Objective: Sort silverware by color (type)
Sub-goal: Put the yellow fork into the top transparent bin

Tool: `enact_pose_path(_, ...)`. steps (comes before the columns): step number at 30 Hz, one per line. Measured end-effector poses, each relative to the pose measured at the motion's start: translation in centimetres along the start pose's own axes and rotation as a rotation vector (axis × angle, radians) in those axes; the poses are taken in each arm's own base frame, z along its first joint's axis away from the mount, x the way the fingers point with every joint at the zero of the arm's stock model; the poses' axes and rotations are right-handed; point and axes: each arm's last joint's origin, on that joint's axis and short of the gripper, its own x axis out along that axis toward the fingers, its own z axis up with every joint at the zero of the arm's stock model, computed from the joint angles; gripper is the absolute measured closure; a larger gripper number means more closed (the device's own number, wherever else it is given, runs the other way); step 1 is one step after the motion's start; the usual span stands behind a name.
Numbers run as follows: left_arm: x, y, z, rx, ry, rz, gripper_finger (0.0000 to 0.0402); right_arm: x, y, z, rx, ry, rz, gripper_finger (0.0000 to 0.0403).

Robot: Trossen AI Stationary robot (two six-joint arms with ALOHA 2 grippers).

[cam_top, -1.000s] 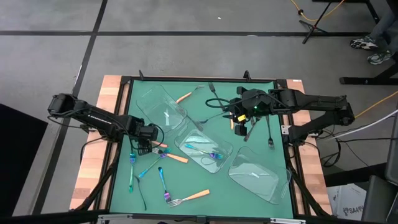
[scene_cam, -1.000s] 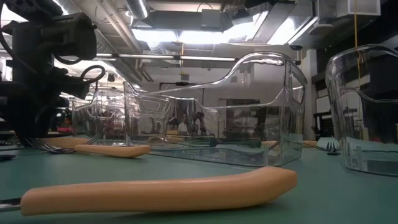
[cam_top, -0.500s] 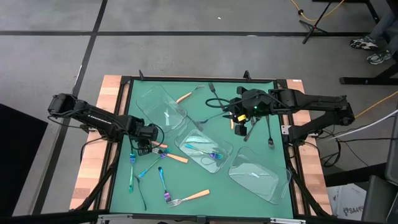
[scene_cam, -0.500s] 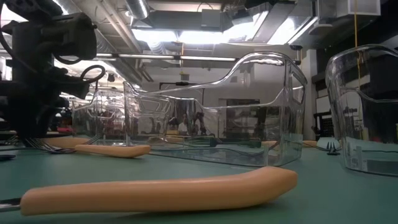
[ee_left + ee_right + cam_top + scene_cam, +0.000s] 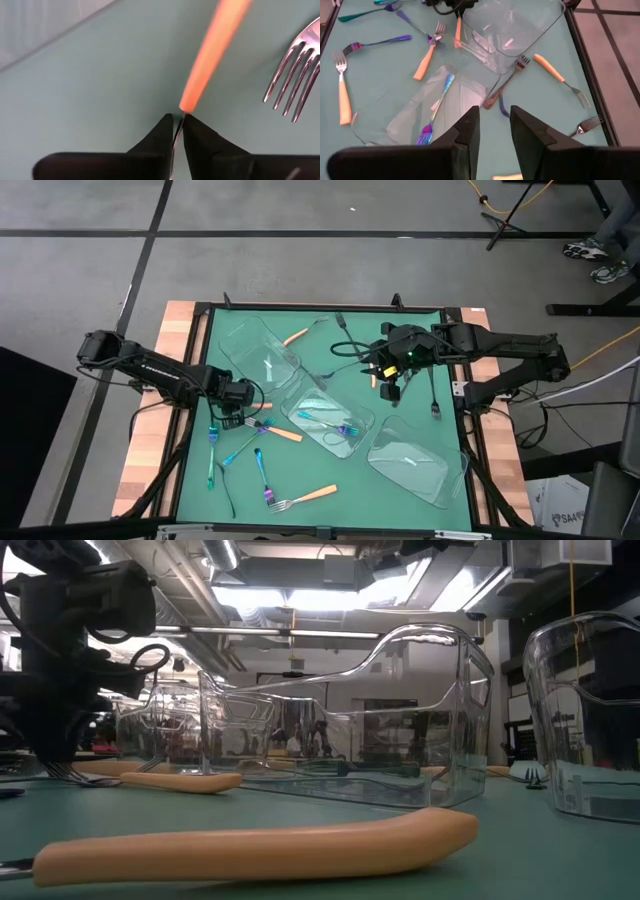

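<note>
My left gripper (image 5: 232,420) stands low over the green mat near the table's left side, shut on an orange-handled utensil (image 5: 210,45) that lies on the mat. A second orange-handled fork (image 5: 280,432) lies beside it, its tines (image 5: 295,85) close by. Iridescent pieces (image 5: 262,470) lie nearer the front, and one (image 5: 338,427) lies in the middle clear tray. Dark forks (image 5: 434,398) rest at the right. My right gripper (image 5: 492,132) hangs raised over the mat's far right part, open, with nothing between its fingers. My left gripper pinches the utensil's thin silver neck (image 5: 177,131) between its two fingertips (image 5: 155,137), right where the orange handle ends. The fingers come from above, pointing down, and lie across the utensil. The handle lies flat on the mat.
Three clear plastic trays stand on the mat in a diagonal row: far left (image 5: 262,355), middle (image 5: 330,420) and near right (image 5: 418,460). An orange-handled fork (image 5: 305,497) lies near the front edge, another (image 5: 295,336) at the back. Wooden borders (image 5: 160,430) flank the mat.
My left gripper has stayed in place and shut its fingers on the neck of the orange-handled utensil, which still lies on the mat.
</note>
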Motion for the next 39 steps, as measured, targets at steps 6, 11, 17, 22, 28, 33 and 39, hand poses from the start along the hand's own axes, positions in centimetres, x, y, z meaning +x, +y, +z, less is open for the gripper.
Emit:
enact_pose_path(6,-0.1,0.0,0.0,0.008,-0.001,0.001,0.0397,0.0,0.0,0.0,0.0,0.004,0.001,0.0307)
enact_pose_path(11,-0.5,-0.1,0.4,0.007,-0.005,-0.003,0.0398,0.0,0.0,0.0,0.0,0.004,0.0,0.0307)
enact_pose_path(17,-0.9,-0.3,0.7,0.006,0.001,-0.043,0.0399,0.0,0.0,0.0,0.0,0.004,0.001,0.0307)
enact_pose_path(22,-0.9,-0.4,0.7,0.004,0.013,-0.073,0.0399,0.0,0.0,0.0,0.0,0.004,0.001,0.0307)
enact_pose_path(28,-1.1,-0.5,0.8,-0.001,0.008,-0.077,0.0399,0.0,0.0,0.0,0.0,0.004,0.001,0.0307)
enact_pose_path(33,-2.5,-0.8,1.8,0.004,-0.012,-0.088,0.0399,0.0,0.0,0.0,0.004,0.004,0.001,0.0307)
enact_pose_path(39,-5.4,-1.0,2.8,0.042,0.011,-0.101,0.04,0.0,0.0,0.0,0.004,0.004,0.001,0.0307)
